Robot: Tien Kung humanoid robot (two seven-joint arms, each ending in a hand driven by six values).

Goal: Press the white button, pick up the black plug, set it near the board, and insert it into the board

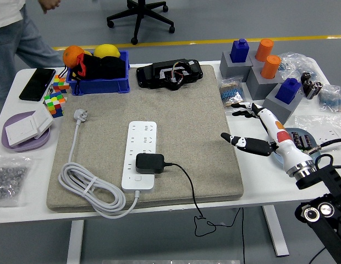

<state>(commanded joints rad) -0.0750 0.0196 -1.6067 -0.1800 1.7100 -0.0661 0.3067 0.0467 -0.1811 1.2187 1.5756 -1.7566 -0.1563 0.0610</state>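
A white power board (140, 154) lies on the grey mat (176, 110). The black plug (149, 163) sits plugged into its lower part, its black cord trailing off the table's front edge. A small white button (137, 177) shows near the board's near end. My right hand (248, 126) is open and empty, fingers spread, over the mat's right edge, well clear of the board. The left hand is out of view.
A blue bin (99, 77) with fruit and a black device (169, 74) lie at the back. A coiled grey cable (88, 187) lies left of the board. Blocks (258, 69) and a plate (300, 147) stand right. A person (16, 27) is at top left.
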